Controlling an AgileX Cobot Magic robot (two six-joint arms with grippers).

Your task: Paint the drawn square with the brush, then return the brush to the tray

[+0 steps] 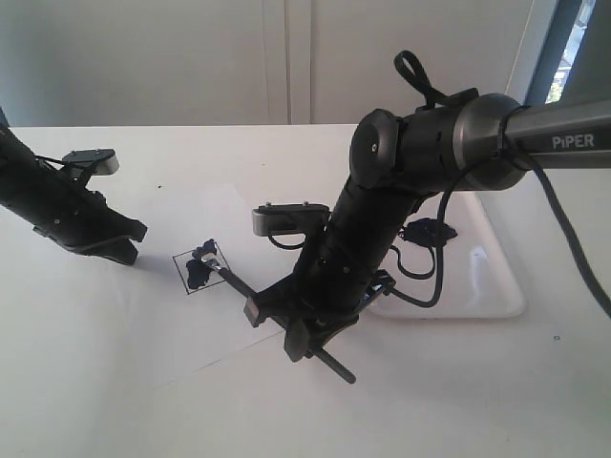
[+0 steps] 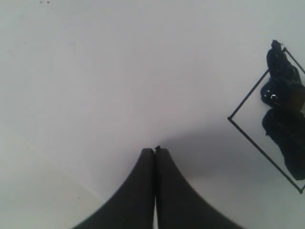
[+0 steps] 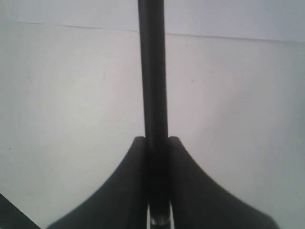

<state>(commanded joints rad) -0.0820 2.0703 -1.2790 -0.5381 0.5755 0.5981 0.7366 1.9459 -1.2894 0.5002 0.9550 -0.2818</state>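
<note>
The pincer hangs over white paper, its two dark fingers pressed together at the tips. Well apart lies the square, half-smeared with dark paint.

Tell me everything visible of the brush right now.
The brush is a long, thin black rod, slanted low over the paper. The right tool is shut on its handle, the tail sticking out behind. Its head end reaches the paint-smeared drawn square; contact there is unclear.
</note>
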